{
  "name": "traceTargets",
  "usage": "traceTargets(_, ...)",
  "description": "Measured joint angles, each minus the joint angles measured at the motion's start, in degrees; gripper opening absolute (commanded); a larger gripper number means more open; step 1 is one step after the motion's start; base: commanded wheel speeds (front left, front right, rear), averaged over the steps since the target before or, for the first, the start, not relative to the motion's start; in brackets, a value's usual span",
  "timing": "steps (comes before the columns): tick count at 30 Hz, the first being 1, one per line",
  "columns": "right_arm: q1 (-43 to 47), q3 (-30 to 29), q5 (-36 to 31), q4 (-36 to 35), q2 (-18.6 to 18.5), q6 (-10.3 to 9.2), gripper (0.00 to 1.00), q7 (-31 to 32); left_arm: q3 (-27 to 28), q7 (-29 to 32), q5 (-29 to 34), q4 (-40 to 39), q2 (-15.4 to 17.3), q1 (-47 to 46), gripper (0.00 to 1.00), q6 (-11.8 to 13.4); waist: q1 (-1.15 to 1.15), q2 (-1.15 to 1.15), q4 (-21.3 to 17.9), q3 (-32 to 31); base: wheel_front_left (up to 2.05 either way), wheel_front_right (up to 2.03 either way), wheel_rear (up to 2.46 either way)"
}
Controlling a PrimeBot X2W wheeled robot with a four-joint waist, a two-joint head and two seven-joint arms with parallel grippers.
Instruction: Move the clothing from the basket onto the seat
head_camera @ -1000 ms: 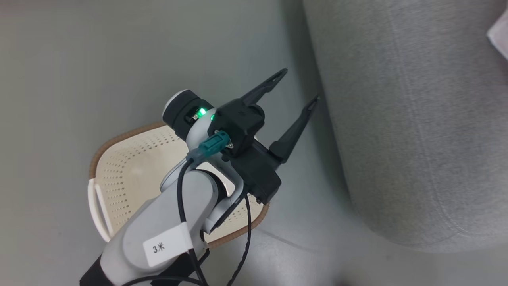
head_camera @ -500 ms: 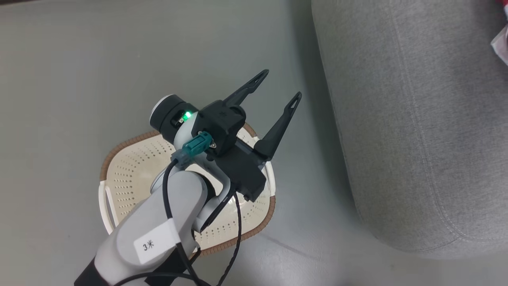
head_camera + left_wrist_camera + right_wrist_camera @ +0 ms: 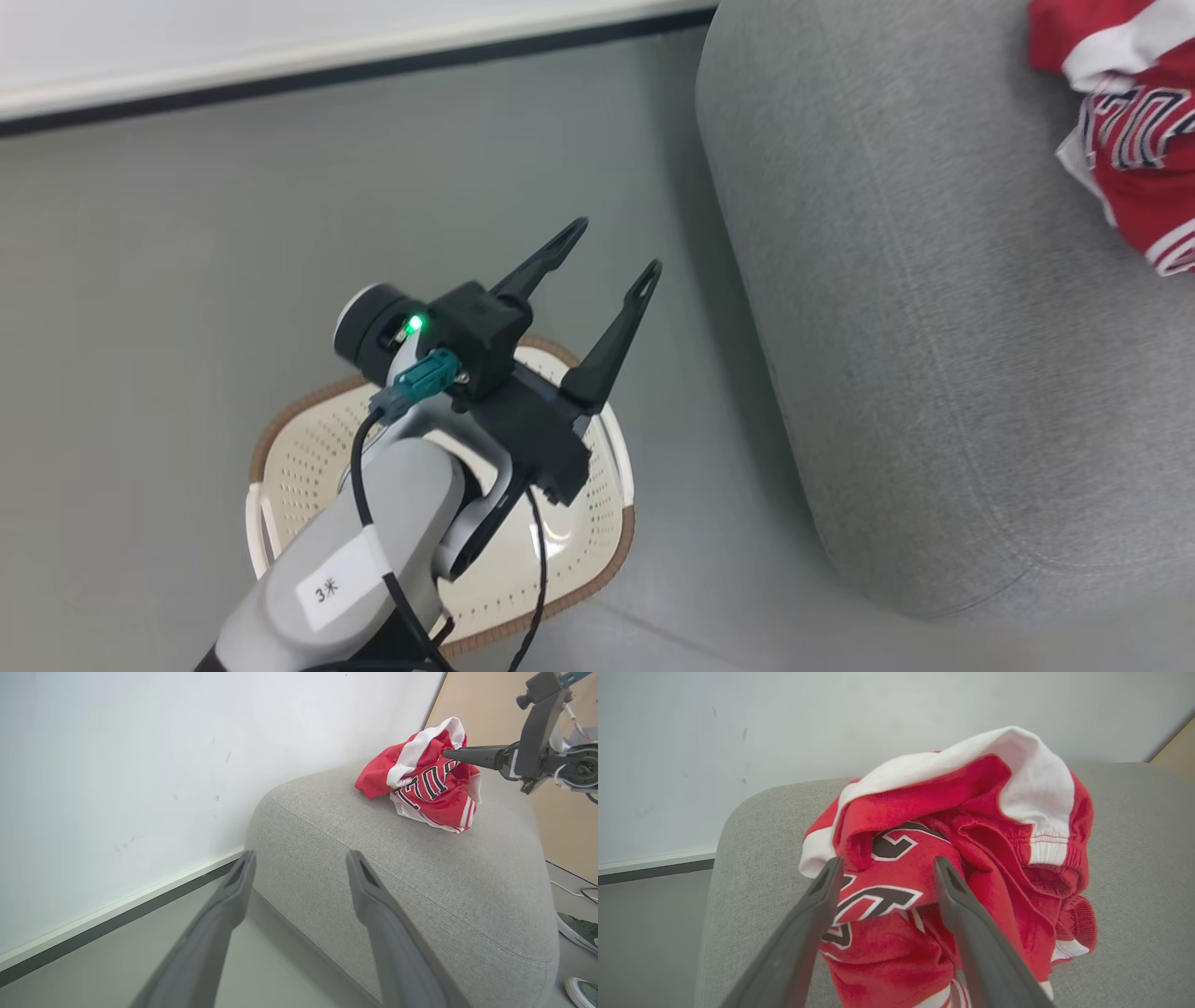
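Head view had swung since a second earlier, so a wall's skirting and the clothing (image 3: 1144,177) at the far right came into sight. The left gripper (image 3: 618,247) kept its fingers spread apart above the basket's (image 3: 299,467) far edge, pointing far and right towards the seat (image 3: 934,327). The right gripper (image 3: 888,861) had its fingers apart astride a red fold of the heap, which lay on the seat. The navy lettering was crumpled and could not be read. A forearm tag (image 3: 327,590) read "3米". The left forearm rose from the near left across the basket.
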Motion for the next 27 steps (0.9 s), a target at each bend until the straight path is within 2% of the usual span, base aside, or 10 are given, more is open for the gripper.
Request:
traceTargets(10,7.63,3.20,2.04,-5.75,-0.15,0.00,1.00,-4.38,1.71,-2.85,-1.66,1.38,1.07,5.59,1.00,0.16,0.00,0.00,-1.31,-7.21,0.00,0.00,0.00)
traceTargets(18,16.38,3.79,5.31,-13.58,-1.11,0.01,1.00,-8.28,3.81,-5.34,-4.63,2.09,0.65,11.19,1.00,1.88,-0.01,-0.01,-1.62,-13.50,0.00,0.00,0.00)
traceTargets(23,23.49,2.23,7.01,-17.94,-3.27,0.00,1.00,-9.06,4.08,-5.91,-5.09,2.18,0.05,13.61,1.00,2.70,-0.01,-0.01,-0.71,-17.17,0.00,0.00,0.00)
traceTargets(27,28.42,1.58,7.44,-22.80,-3.33,0.01,1.00,-9.50,4.94,-6.36,-5.28,2.05,0.21,15.99,1.00,3.71,-0.01,-0.01,1.20,-19.19,0.00,0.00,0.00)
